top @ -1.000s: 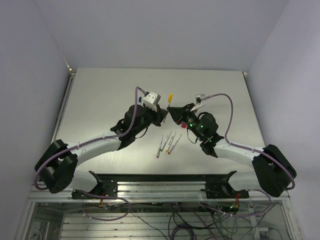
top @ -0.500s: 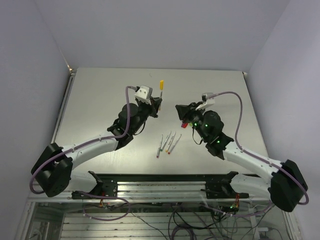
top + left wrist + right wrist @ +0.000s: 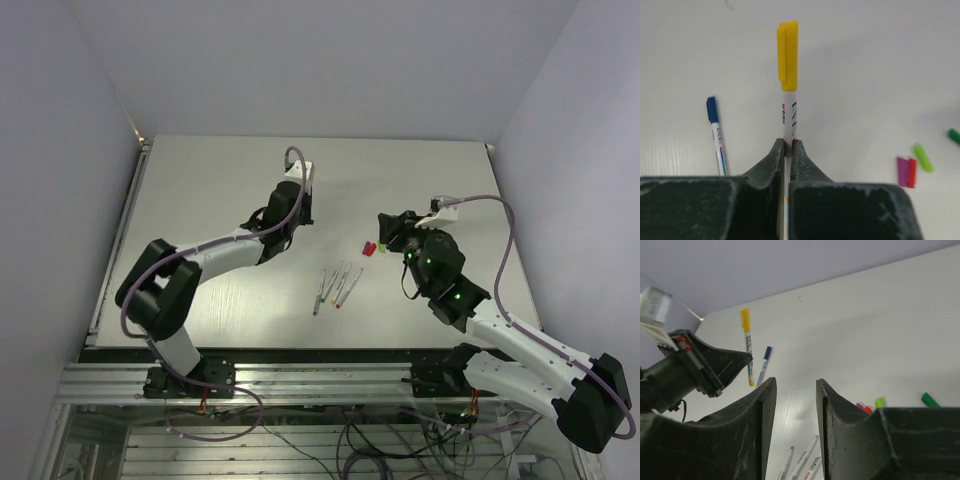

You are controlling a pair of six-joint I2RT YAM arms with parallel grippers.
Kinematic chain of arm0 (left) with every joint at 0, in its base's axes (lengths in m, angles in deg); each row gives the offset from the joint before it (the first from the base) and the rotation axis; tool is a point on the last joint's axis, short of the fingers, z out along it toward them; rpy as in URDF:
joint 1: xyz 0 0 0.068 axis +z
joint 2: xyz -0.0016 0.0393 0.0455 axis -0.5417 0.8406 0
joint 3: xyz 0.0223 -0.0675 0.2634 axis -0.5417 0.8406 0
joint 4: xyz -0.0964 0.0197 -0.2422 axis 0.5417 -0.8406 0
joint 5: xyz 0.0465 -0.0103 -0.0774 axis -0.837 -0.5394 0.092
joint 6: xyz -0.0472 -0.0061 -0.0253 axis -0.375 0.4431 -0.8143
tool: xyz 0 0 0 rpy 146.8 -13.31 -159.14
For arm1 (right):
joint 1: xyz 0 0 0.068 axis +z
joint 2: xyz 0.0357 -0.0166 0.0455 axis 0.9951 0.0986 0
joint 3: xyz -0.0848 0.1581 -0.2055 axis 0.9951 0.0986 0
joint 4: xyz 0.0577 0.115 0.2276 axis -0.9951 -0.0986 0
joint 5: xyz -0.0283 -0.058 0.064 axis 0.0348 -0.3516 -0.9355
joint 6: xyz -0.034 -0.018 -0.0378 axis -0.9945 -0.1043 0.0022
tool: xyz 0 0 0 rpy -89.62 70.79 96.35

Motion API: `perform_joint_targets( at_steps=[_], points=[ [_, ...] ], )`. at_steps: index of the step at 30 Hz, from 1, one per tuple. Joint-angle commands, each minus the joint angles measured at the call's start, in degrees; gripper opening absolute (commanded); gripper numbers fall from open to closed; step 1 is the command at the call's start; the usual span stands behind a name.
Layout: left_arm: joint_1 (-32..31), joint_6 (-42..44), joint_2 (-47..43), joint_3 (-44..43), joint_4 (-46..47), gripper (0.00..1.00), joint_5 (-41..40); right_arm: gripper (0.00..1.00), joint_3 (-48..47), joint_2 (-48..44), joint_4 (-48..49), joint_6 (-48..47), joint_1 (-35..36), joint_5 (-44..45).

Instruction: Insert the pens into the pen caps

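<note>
Left wrist view: the left gripper (image 3: 788, 145) is clamped on the yellow-capped pen (image 3: 788, 100), which points away above the table (image 3: 865, 75). At its left lies the blue-capped pen (image 3: 716, 132), and loose caps (image 3: 906, 171) lie further right. The right gripper (image 3: 792, 385) has its fingers apart.

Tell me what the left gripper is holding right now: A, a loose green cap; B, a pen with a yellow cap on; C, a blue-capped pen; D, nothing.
B: the left wrist view shows the left gripper shut on the yellow-capped pen, with the blue-capped pen lying apart on the table.
</note>
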Motion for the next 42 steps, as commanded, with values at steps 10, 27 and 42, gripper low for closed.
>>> perform_joint_targets(
  at_steps=[10,27,42],
  points=[
    [6.79,-5.33,14.85,-10.64,-10.83,0.07,4.49,0.36,1.52,-2.15,-4.08,1.68,0.11,1.97],
    [7.98,-9.76,23.24,-17.01,-18.72,0.07,0.41,0.36,1.33,1.55,-1.97,1.98,0.11,0.52],
    [8.62,-9.72,26.11,-21.12,-22.92,0.07,-4.26,0.35,1.64,3.56,-0.41,1.72,0.08,0.13]
  ],
)
